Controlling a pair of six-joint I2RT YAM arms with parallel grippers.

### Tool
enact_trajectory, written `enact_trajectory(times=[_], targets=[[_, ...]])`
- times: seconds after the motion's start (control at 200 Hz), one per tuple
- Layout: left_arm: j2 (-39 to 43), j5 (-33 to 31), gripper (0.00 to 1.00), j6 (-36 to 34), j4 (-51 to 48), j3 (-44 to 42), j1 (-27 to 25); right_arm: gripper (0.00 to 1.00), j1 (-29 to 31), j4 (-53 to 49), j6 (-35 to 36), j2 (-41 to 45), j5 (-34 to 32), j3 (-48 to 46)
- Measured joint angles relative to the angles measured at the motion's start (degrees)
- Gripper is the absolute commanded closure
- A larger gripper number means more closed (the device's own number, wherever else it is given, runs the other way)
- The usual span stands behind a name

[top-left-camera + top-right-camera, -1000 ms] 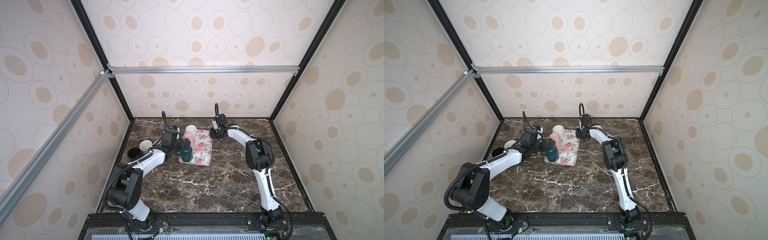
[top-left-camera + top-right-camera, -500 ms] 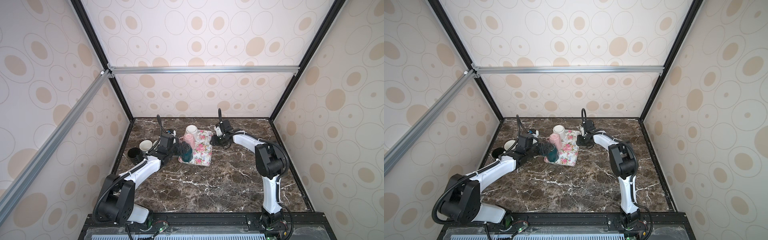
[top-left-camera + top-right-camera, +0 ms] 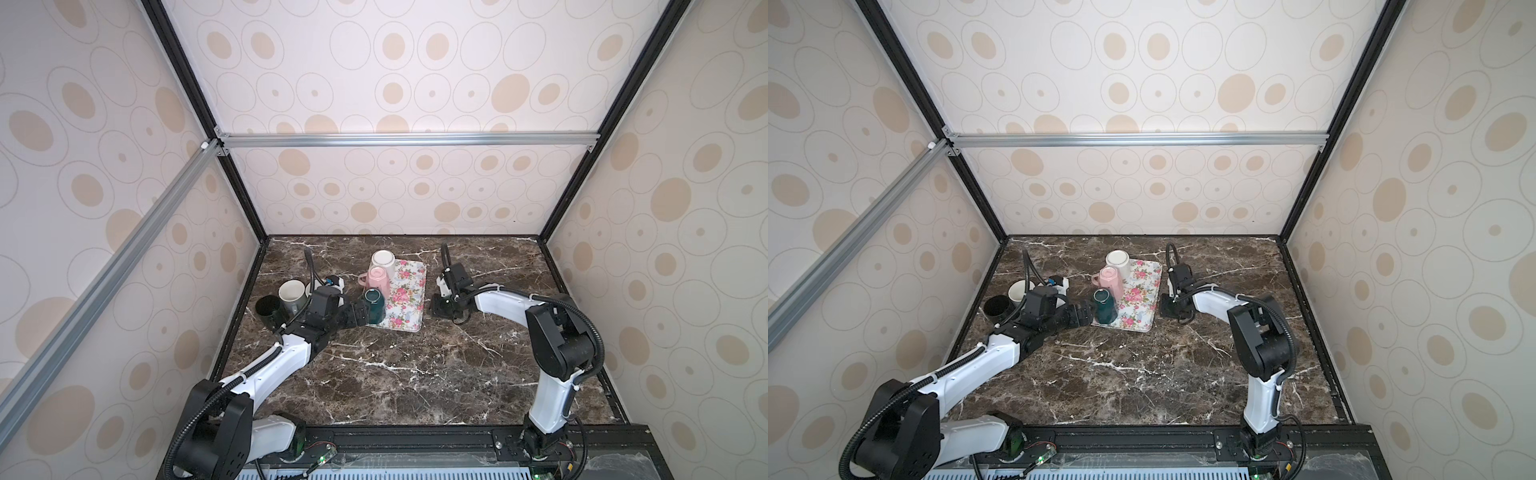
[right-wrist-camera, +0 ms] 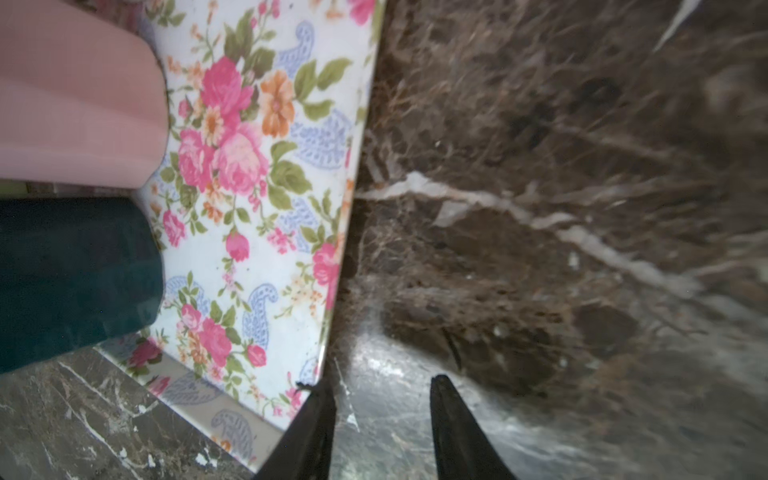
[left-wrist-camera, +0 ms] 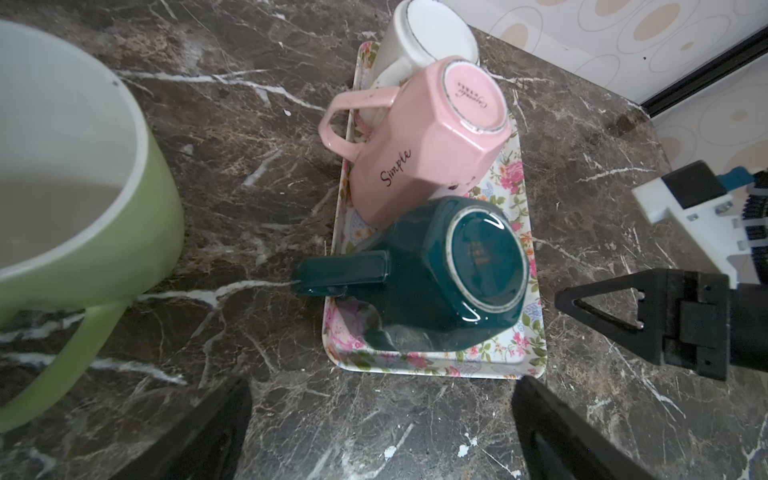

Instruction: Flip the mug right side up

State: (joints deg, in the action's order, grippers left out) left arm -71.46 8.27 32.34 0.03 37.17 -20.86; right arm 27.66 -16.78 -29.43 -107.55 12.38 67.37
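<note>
Three mugs stand upside down on a floral tray (image 3: 411, 286) (image 5: 415, 365): a white mug (image 3: 383, 262) (image 5: 419, 41) at the back, a pink mug (image 3: 379, 279) (image 5: 428, 141) in the middle, and a dark teal mug (image 3: 374, 305) (image 3: 1105, 306) (image 5: 449, 274) nearest the front. My left gripper (image 3: 359, 313) (image 3: 1086, 316) (image 5: 380, 386) is open and low, just short of the teal mug, whose handle points left. My right gripper (image 3: 438, 307) (image 3: 1171, 309) (image 4: 380, 386) is open over bare marble beside the tray's right edge (image 4: 332, 291), with nothing between its fingers.
A light green mug (image 3: 293, 293) (image 5: 75, 187) and a black mug (image 3: 268, 309) stand upright at the table's left edge, close to my left arm. Patterned walls close the table in on three sides.
My left arm has come down lower, with its gripper still by the teal mug. My right gripper has slid forward along the tray's right edge from the back corner.
</note>
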Motion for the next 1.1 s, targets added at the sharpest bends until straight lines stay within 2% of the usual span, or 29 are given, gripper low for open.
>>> enact_trajectory(times=[0.335,0.835,1.1], targets=[[0.8,0.4,0.02,0.0,0.0,-0.9,-0.2,0.63,1.8,1.9,-2.1,0.1,0.5,-0.3],[0.5,0.7,0.02,0.0,0.2,-0.9,-0.2,0.71,6.5,-1.7,-2.3,-0.2,-6.9,-0.1],[0.3,1.1,0.02,0.0,0.3,-0.9,-0.2,0.74,8.6,-5.2,-1.9,-2.7,-11.5,3.4]])
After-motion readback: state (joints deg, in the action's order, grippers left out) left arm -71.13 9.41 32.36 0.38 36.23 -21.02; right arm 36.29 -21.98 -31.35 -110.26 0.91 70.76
